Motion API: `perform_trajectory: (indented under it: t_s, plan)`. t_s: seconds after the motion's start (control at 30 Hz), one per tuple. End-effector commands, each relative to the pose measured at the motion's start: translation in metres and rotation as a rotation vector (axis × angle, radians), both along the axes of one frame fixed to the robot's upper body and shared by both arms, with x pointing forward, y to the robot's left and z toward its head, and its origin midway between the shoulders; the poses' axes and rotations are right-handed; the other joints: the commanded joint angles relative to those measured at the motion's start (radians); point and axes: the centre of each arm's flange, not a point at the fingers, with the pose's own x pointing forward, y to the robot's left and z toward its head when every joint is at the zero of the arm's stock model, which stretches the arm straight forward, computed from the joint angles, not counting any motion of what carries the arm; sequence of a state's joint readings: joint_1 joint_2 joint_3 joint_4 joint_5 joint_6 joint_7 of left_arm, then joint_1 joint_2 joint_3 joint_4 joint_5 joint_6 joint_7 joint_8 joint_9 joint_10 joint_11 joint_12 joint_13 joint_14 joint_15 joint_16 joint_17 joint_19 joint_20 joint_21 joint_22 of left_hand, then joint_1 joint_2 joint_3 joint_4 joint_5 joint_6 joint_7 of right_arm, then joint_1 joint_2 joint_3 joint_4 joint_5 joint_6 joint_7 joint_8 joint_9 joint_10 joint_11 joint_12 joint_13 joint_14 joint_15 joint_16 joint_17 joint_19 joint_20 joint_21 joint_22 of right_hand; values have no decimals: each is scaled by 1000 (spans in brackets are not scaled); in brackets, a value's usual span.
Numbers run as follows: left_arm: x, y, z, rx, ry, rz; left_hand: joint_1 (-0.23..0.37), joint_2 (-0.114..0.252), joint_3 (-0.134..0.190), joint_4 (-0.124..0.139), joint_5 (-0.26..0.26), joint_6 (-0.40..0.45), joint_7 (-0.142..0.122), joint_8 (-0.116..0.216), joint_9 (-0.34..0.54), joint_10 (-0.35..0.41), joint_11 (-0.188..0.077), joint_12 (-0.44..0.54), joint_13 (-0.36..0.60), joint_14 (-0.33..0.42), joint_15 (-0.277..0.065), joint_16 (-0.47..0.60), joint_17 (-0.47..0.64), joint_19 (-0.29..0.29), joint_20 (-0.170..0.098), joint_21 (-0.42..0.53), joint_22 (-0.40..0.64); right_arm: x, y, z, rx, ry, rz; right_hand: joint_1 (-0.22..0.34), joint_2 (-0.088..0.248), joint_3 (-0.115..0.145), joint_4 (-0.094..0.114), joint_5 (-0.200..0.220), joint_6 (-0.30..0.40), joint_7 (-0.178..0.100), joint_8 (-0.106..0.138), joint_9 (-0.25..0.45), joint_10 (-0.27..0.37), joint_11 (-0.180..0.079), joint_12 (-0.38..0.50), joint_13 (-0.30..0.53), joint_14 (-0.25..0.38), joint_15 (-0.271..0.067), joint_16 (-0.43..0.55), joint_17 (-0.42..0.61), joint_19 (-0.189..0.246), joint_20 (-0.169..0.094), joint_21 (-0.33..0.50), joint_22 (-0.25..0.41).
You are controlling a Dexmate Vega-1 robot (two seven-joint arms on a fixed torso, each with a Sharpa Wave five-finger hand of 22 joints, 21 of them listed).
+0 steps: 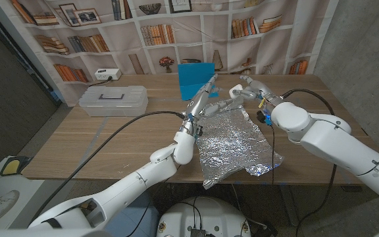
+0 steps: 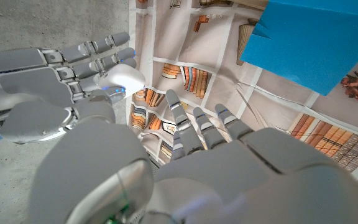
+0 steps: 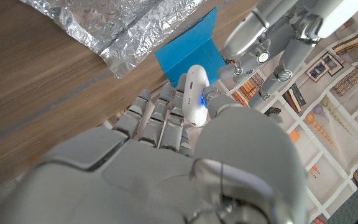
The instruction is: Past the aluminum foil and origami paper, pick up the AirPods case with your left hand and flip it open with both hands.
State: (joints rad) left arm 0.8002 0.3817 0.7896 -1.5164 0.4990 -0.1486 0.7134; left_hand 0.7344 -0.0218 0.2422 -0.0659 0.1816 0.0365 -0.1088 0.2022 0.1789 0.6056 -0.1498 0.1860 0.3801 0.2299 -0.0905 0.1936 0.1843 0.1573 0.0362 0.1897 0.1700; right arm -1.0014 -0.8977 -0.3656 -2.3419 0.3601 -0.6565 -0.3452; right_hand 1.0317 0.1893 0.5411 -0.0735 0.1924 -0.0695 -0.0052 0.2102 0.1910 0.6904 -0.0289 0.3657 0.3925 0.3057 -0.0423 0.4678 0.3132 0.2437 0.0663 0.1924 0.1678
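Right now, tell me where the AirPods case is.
The AirPods case is off the table, in the right hand, above the foil's far edge, near the blue paper.

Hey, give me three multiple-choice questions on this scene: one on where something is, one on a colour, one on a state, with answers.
1. Where is the aluminum foil?
A. In the clear box
B. Spread on the table
C. On a shelf

2. What colour is the origami paper?
A. Red
B. Yellow
C. Blue

3. What is happening with the AirPods case?
A. The right hand holds it
B. It lies on the foil
C. It sits in the box

Answers:
1 B: the aluminum foil lies crumpled on the table.
2 C: the origami paper is blue.
3 A: the AirPods case sits between the fingers of the right hand, raised off the table.
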Motion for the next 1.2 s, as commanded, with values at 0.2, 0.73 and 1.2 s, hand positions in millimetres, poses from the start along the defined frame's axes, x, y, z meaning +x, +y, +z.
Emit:
perform_trajectory:
  t_s: [0.2,0.73,1.2]
  plan:
    - [-11,26,6,-103,-16,-9,-18,7,2,1,7,74,-3,21,6,-67,14,-2,-3,-15,15,-7,1,2,6,3,5,-6,-14,-5,178,-86,51,2,5,4,0,5,12,-11,1,2,143,-138,8,5,4,-104,6,1,-21,21,-10,1]
    - [-15,40,27,-172,-13,-75,-53,33,10,2,8,219,-3,45,9,-180,22,12,-16,-72,31,-10,4,-9,35,4,7,-7,-10,-13,252,-190,129,-2,7,-5,2,5,27,-33,2,2,141,-146,8,13,-32,-120,-1,2,-40,8,-10,0]
    - [-25,54,55,-154,-54,-15,-55,55,19,0,6,224,-10,34,10,-172,5,24,-21,-63,18,-3,3,9,35,12,9,-7,-8,-21,254,-279,122,-7,8,-12,6,5,33,-48,2,2,141,-153,9,20,-47,-125,-2,3,-42,-6,-8,0]
